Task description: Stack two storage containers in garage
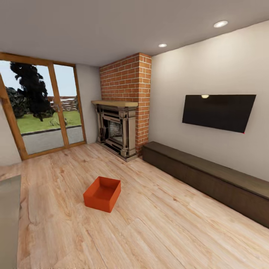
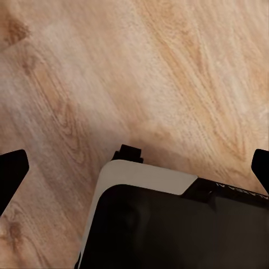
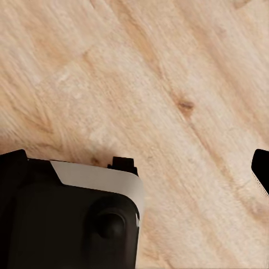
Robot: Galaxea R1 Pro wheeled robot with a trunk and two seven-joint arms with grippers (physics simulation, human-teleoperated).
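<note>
One orange-red storage container [image 1: 102, 194] sits open-side up on the living room's light wood-plank floor [image 1: 168, 231], a few steps ahead and slightly to my left. It is empty. In the left wrist view my left gripper [image 2: 134, 168] hangs over the planks, its dark fingertips [image 2: 11, 174] spread wide with nothing between them. My right gripper [image 3: 134, 165] is likewise open above bare planks, with one fingertip [image 3: 261, 168] at the frame's edge. Both wrist views also show part of my dark and white base. The garage is out of view.
A red-brick fireplace [image 1: 119, 127] stands at the far wall. A long low dark-brown bench [image 1: 209, 179] runs along the right wall under a black TV [image 1: 218, 112]. Glass doors [image 1: 41, 112] are at the far left. A grey surface [image 1: 9, 220] edges the left.
</note>
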